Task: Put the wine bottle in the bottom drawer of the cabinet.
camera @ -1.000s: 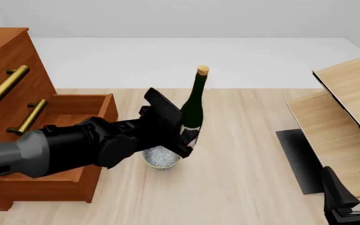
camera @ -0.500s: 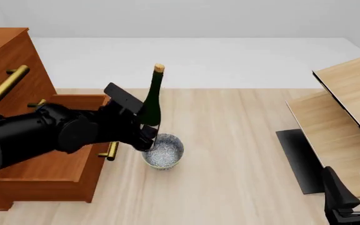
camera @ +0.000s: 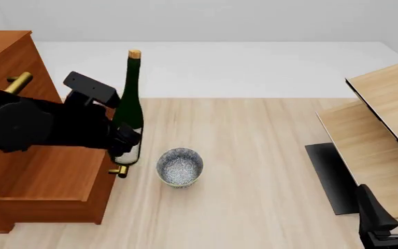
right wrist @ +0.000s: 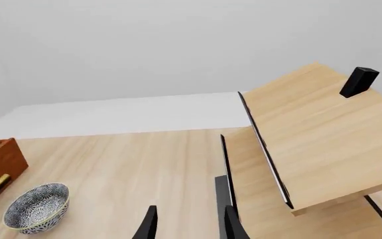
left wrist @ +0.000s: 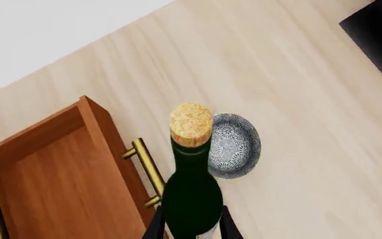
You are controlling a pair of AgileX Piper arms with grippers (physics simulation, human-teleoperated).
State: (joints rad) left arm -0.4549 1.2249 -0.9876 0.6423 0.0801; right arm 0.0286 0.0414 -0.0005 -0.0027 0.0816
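Note:
The wine bottle [camera: 130, 106] is dark green with a tan cork. It hangs upright with my left gripper [camera: 124, 144] shut on its lower body. It is over the front edge of the open bottom drawer [camera: 47, 179], just above the brass handle [camera: 118, 170]. In the left wrist view the bottle [left wrist: 191, 194] stands between the two fingers [left wrist: 228, 226], with the bottom drawer [left wrist: 51, 174] to one side. The cabinet [camera: 5, 67] rises at the left. My right gripper [camera: 389, 210] is open and empty at the near right, far from the bottle.
A speckled grey bowl [camera: 180, 167] stands on the table just right of the drawer front, and shows as the bowl [right wrist: 37, 206] in the right wrist view. Pale light-wood boards [camera: 385, 98] and a dark panel [camera: 330, 176] fill the right side.
My left arm has carried the bottle left and upward, from beside the bowl to above the drawer's front edge. The right arm has not moved.

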